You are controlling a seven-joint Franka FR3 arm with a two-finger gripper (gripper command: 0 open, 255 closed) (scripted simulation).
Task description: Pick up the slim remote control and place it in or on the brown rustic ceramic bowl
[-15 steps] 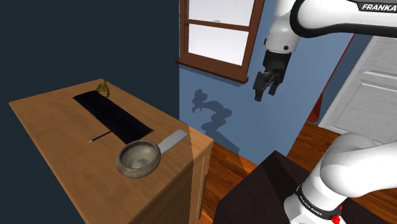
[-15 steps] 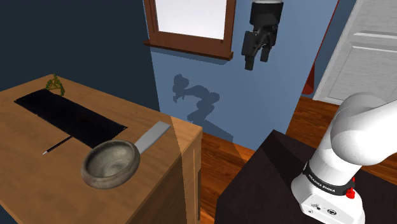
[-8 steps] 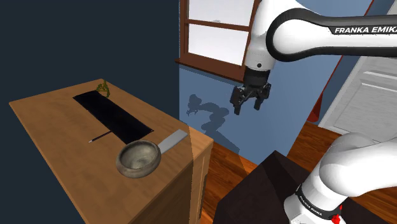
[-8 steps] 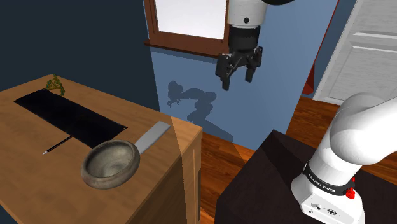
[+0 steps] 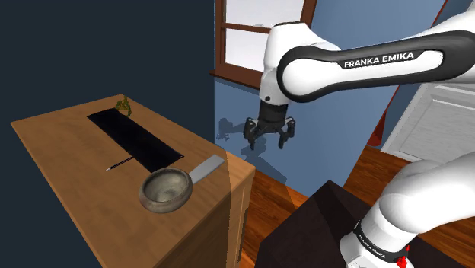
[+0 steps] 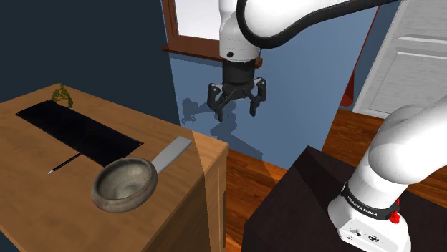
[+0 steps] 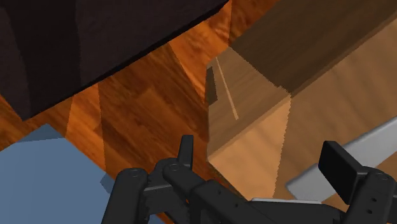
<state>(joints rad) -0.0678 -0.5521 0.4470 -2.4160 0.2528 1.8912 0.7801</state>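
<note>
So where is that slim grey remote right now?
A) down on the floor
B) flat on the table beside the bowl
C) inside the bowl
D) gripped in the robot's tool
B: the remote lies flat on the wooden table right next to the bowl, while the open tool hangs in the air apart from it, holding nothing.

The arm (image 5: 434, 190) consists of rounded white links with dark joints; one dark band carries white FRANKA EMIKA lettering. Just above the stand (image 5: 304, 228) sit a black lettered ring and a red mark. The gripper (image 5: 267, 141) is all black, two-fingered.
</note>
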